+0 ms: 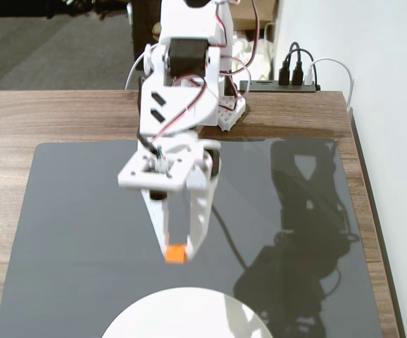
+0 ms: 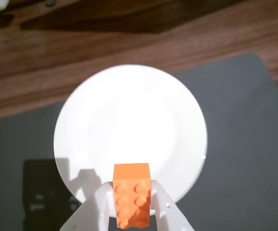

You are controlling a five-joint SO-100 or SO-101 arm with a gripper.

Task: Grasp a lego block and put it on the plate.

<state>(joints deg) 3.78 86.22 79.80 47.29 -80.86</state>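
Note:
My white gripper [image 1: 178, 251] is shut on the orange lego block [image 1: 176, 253], which hangs above the dark mat just short of the plate's rim. In the wrist view the lego block [image 2: 132, 194] sits clamped between both white fingers, studs facing the camera, its front end over the near edge of the plate [image 2: 129, 120]. The white round plate [image 1: 182, 313] lies at the bottom of the fixed view, cut off by the frame edge. The gripper [image 2: 132, 199] enters the wrist view from the bottom.
A dark grey mat [image 1: 70, 225] covers the wooden table [image 1: 48, 113]. The arm's white base [image 1: 224, 105] stands at the back of the mat. A black power strip with plugs [image 1: 288, 81] sits at the back right by the wall.

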